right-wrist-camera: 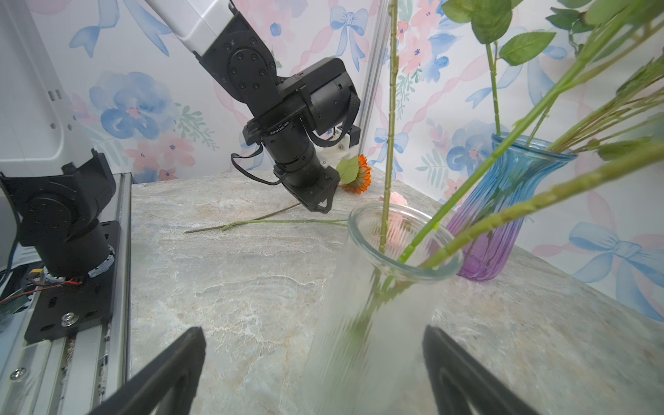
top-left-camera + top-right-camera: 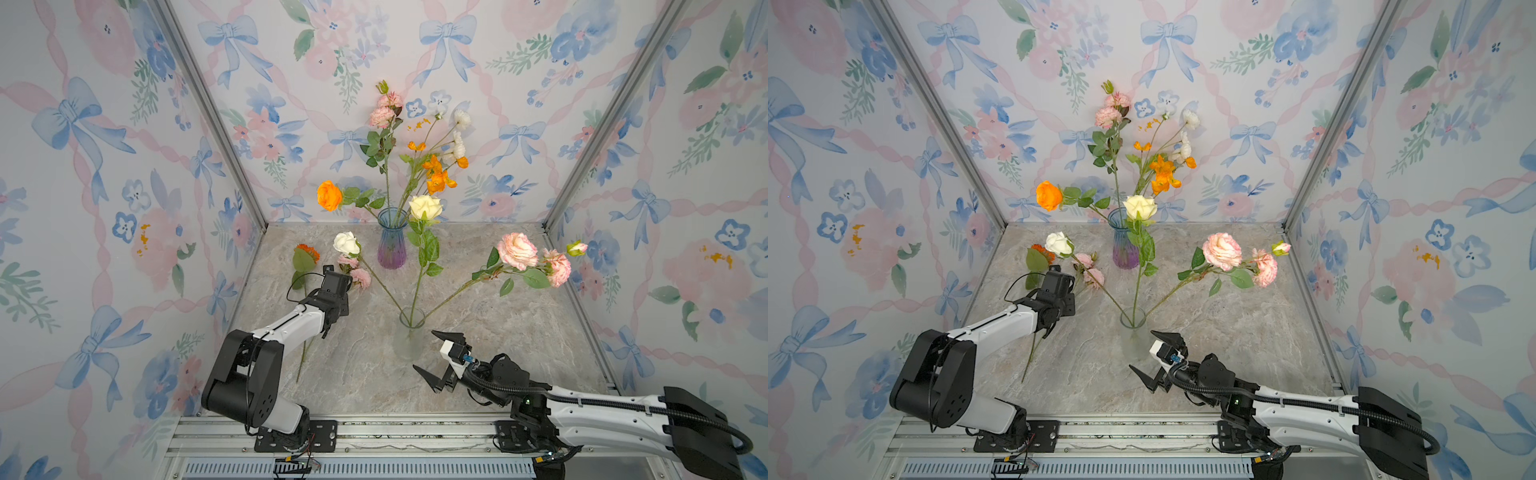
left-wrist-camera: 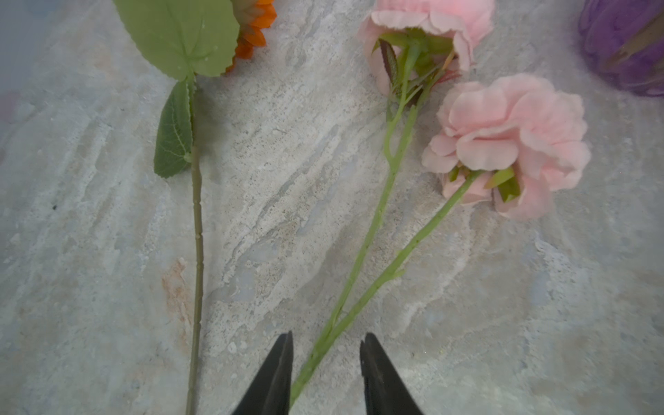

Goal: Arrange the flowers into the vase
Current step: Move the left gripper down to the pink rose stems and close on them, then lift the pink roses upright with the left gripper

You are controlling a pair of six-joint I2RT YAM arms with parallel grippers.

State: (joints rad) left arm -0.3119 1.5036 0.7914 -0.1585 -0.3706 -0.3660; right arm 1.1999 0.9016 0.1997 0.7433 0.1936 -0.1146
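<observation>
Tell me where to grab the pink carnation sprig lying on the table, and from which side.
Grip the pink carnation sprig on its bare lower stem, below the fork. Come down from above, jaws across it: it lies flat on the table, and there it is one thin, leafless stalk. The left gripper straddles that spot, jaws apart.

Pink carnations (image 3: 503, 143), orange sunflower (image 3: 256, 34) flat on table (image 3: 287, 187); other flowers (image 2: 424, 207) in vases (image 2: 391, 245)

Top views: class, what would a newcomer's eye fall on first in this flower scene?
The blue-and-purple vase at the back centre, packed with tall orange, pink and white flowers. In front, a clear vase fans three rose stems. At left, the left end effector straddles a pink carnation stem lying on the table.
</observation>
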